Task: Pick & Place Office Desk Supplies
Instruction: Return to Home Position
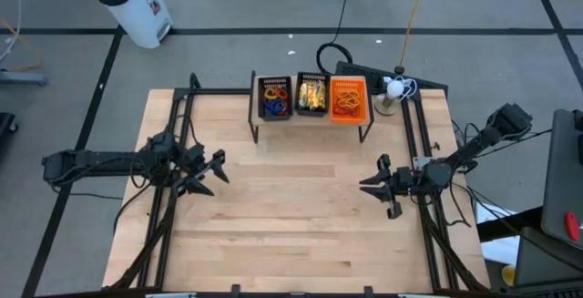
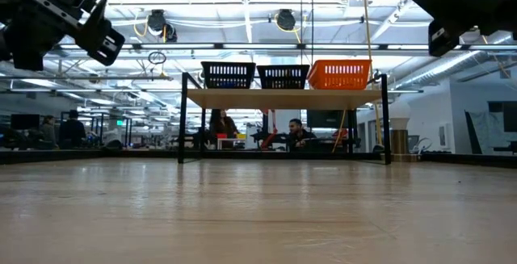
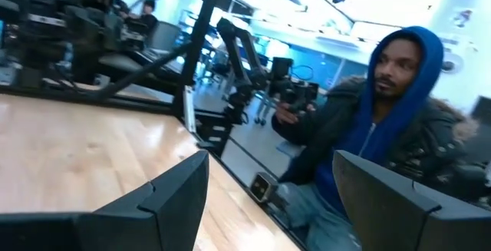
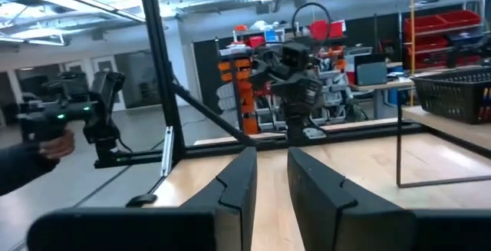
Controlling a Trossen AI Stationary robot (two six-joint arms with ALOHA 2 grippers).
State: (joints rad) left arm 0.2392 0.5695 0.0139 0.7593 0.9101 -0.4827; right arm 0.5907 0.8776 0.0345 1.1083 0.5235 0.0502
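Left pincer gapes wide, right pincer narrowly, both before the shelf; on it, hard to make out: coloured bands in the end black basket; yellow pieces in the middle basket; tangled loops in the orange basket.

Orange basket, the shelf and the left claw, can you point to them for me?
orange basket (image 2: 339,75): low view, on its front mesh wall.
shelf (image 2: 283,98): low view, on the front edge of its wooden board.
left claw (image 1: 217,172): high view, midway between its two open fingertips.

Two black baskets and an orange basket line the shelf; left tool and right tool hover apart.
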